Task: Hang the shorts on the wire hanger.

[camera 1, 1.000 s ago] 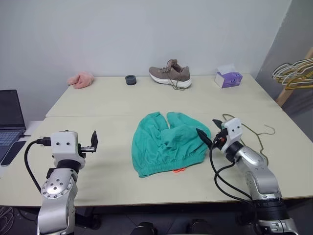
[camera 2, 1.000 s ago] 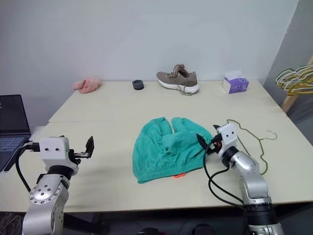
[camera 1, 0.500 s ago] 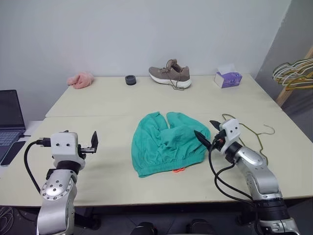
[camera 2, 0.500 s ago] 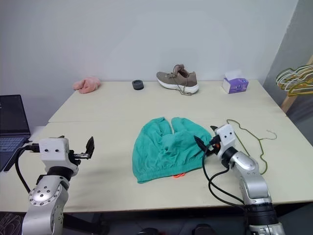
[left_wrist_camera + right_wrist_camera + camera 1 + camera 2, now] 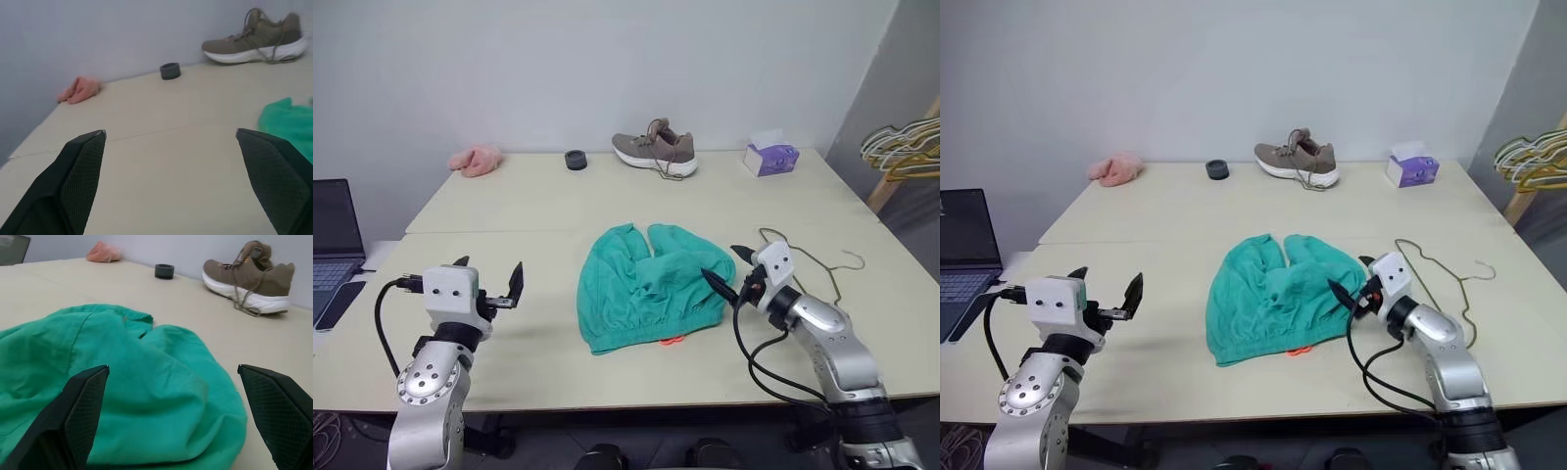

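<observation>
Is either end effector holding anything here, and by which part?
Nothing is held. The left end effector and right end effector are both open; the shorts lie untouched on the table.

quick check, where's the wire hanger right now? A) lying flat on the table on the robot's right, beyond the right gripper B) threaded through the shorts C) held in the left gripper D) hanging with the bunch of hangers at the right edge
A: the wire hanger lies flat on the table behind the right gripper, apart from the shorts; both that gripper and the left gripper are open and hold nothing.
</observation>
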### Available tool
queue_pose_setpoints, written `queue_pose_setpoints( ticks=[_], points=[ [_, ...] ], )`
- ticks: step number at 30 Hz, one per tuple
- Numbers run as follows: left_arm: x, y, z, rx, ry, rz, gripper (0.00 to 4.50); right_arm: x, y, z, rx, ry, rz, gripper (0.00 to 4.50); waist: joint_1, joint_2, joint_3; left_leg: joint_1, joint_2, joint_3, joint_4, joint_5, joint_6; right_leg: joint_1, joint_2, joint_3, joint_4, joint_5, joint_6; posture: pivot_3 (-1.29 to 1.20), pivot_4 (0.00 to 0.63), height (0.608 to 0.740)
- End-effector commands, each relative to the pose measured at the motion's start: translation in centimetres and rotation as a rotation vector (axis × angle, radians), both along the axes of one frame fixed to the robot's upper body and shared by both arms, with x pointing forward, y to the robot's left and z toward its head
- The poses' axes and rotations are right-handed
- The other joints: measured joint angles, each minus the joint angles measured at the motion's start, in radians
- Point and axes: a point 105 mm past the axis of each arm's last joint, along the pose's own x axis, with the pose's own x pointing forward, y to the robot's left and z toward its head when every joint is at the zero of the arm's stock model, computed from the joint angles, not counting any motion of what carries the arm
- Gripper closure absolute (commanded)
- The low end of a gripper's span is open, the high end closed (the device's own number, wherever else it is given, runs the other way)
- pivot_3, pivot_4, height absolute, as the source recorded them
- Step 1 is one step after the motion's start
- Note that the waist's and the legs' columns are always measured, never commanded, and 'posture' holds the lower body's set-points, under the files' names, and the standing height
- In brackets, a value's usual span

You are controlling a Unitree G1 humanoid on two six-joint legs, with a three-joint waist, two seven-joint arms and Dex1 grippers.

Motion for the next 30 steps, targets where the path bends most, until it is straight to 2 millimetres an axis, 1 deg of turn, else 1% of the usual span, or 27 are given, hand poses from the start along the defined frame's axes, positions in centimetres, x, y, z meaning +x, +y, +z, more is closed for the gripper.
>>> queue_pose_setpoints(
  ticks=[1,2,4,7,10,11,16,20,23,24,25,26,27,28,30],
  points=[
    [-0.4,-1.7,1.0,0.003,-0.02,-0.129,0.0,-1.4,0.5,0.0,0.0,0.076,0.092,0.01,-0.001,0.0,0.0,0.0,0.0,0.0,0.0,0.0,0.0,0.0,0.0,0.0,0.0,0.0,0.0,-0.05,0.0,0.74],
    [-0.5,-2.0,0.8,0.011,-0.008,-0.149,0.0,-1.7,0.4,-0.3,-0.007,0.105,0.095,0.01,-0.001,0.0,0.0,0.0,0.0,0.0,0.0,0.0,0.0,0.0,0.0,0.0,0.0,0.0,0.0,-0.05,0.0,0.74],
    [-0.7,-2.6,0.1,0.038,0.033,-0.213,0.0,-2.3,0.2,-1.5,-0.01,0.218,0.087,0.01,-0.003,0.0,0.0,0.0,0.001,0.0,0.0,0.0,0.0,0.0,0.0,0.0,0.0,0.0,0.0,-0.06,0.0,0.74],
    [-1.2,-3.5,-0.5,0.068,0.08,-0.313,0.0,-2.6,-0.2,-3.0,-0.025,0.341,0.042,0.01,-0.005,0.0,0.0,0.001,0.002,0.002,0.0,0.0,0.0,0.0,0.001,0.001,0.0,0.001,-0.002,-0.07,0.0,0.74],
    [-2.0,-4.4,-1.4,0.097,0.151,-0.431,0.0,-3.0,0.5,-3.7,0.024,0.46,0.035,0.01,-0.007,0.0,0.001,0.001,0.002,0.003,0.0,0.0,0.0,0.0,0.001,0.001,0.0,0.001,-0.002,-0.08,0.0,0.74],
    [-2.1,-4.5,-1.5,0.101,0.164,-0.448,0.0,-3.1,0.7,-3.8,0.036,0.487,0.04,0.01,-0.007,0.001,0.001,0.001,0.002,0.003,0.0,0.0,0.0,0.0,0.001,0.001,0.0,0.001,-0.002,-0.08,0.0,0.74],
    [-2.3,-4.5,-2.2,0.144,0.202,-0.494,0.0,-2.8,3.1,-3.2,0.166,0.599,0.08,0.01,-0.009,0.001,0.002,0.001,0.003,0.002,0.0,0.0,0.0,0.0,0.002,0.001,0.0,0.002,-0.003,-0.08,0.0,0.74],
    [-2.4,-4.4,-2.6,0.161,0.211,-0.504,0.0,-2.1,4.1,-2.9,0.231,0.661,0.082,0.01,-0.009,0.002,0.002,0.001,0.003,0.002,0.0,0.0,0.0,-0.001,0.001,0.001,-0.001,0.002,-0.002,-0.08,0.0,0.74],
    [-2.6,-4.5,-3.1,0.168,0.223,-0.511,0.0,-1.2,4.1,-3.3,0.144,0.626,0.065,0.57,-0.009,0.002,0.002,0.0,0.002,0.002,0.0,-0.001,0.0,-0.001,0.001,0.001,-0.002,0.002,-0.002,-0.08,0.0,0.74],
    [-2.7,-4.5,-3.2,0.17,0.226,-0.513,0.0,-0.9,4.0,-3.4,0.104,0.605,0.067,0.85,-0.009,0.002,0.002,0.0,0.002,0.002,0.0,-0.001,0.0,-0.001,0.001,0.001,-0.002,0.002,-0.002,-0.08,0.0,0.74],
    [-2.8,-4.5,-3.3,0.171,0.228,-0.514,0.0,-0.4,3.7,-3.4,0.058,0.577,0.064,1.21,-0.009,0.002,0.002,0.0,0.002,0.002,-0.001,-0.001,0.0,-0.001,0.001,0.001,-0.002,0.002,-0.002,-0.07,0.0,0.74],
    [-2.9,-4.5,-3.4,0.172,0.229,-0.513,0.0,0.1,3.4,-3.4,0.023,0.554,0.062,1.65,-0.009,0.002,0.002,0.0,0.002,0.002,-0.001,-0.001,0.0,-0.002,0.001,0.001,-0.002,0.002,-0.002,-0.07,0.0,0.74],
    [-2.9,-4.5,-3.5,0.173,0.231,-0.513,0.0,0.9,3.0,-3.2,-0.002,0.527,0.049,1.93,-0.009,0.002,0.002,0.0,0.002,0.003,-0.001,-0.001,0.0,-0.002,0.001,0.001,-0.002,0.002,-0.002,-0.07,0.0,0.74],
    [-3.0,-4.5,-3.5,0.175,0.233,-0.513,0.0,1.6,2.6,-3.0,-0.021,0.504,0.039,2.18,-0.009,0.002,0.003,0.0,0.002,0.003,-0.001,-0.001,0.0,-0.002,0.001,0.001,-0.002,0.002,-0.002,-0.07,0.0,0.74],
    [-3.1,-4.4,-3.6,0.18,0.235,-0.513,0.0,3.3,2.0,-2.0,-0.042,0.469,0.035,2.95,-0.011,0.003,0.003,0.0,0.003,0.004,0.0,-0.001,0.0,-0.002,0.001,0.001,-0.002,0.003,-0.002,-0.07,0.0,0.74]
  ],
)
